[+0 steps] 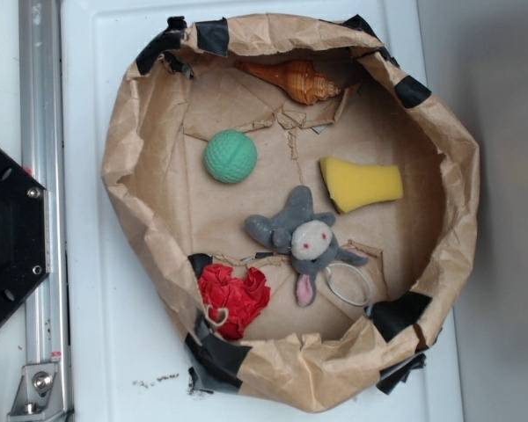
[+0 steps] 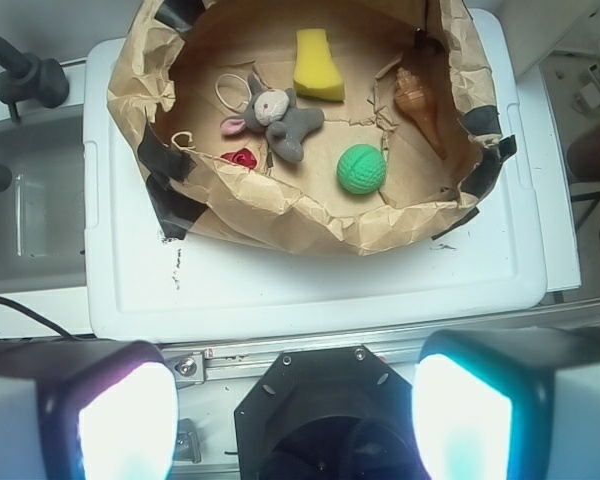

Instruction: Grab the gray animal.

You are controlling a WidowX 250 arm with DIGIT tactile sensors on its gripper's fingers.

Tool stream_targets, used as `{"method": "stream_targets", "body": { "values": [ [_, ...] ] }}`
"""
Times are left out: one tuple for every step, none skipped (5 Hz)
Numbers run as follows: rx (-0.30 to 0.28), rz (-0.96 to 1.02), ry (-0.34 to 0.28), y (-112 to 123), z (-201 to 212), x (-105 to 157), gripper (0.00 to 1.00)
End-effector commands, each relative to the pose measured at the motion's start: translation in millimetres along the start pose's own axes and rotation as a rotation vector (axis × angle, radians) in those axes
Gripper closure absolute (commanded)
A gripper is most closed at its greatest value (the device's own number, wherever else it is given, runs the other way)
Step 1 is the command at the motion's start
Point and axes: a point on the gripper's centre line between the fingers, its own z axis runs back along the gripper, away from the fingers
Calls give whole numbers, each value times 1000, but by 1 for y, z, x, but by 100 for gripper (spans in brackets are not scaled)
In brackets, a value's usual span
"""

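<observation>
tool (image 2: 292,410) spread wide and well apart from the gray animal (image 1: 301,236); the grab has not begun.

in the wrist view its two pads sit at the bottom edge with a broad gap between them and nothing held, hanging back over the arm's base, far short of the brown paper basin (image 1: 132,176) on the white desk (image 1: 97,352). by my reading, all of the approach, descent and closing is left. in the exterior view the animal lies near the basin's centre, a little toward 5 o'clock, with the red ruffled ball (image 1: 233,297) at its 8 o'clock, the yellow sponge (image 1: 361,183) at its 2 o'clock and the green ball (image 1: 231,156) at its 11 o'clock. its long axis seems to run from 11 to 5 o'clock, cream face up, head toward 5, one pink-lined ear trailing toward 6, and its metal ring (image 1: 348,284) beside the head at 4 o'clock.
</observation>
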Motion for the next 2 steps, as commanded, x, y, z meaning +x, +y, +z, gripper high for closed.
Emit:
{"method": "stream_targets", "body": {
  "values": [
    [0,0,0,0,0,0,0],
    [112,32,-27,26,-35,46,0]
  ]
}}
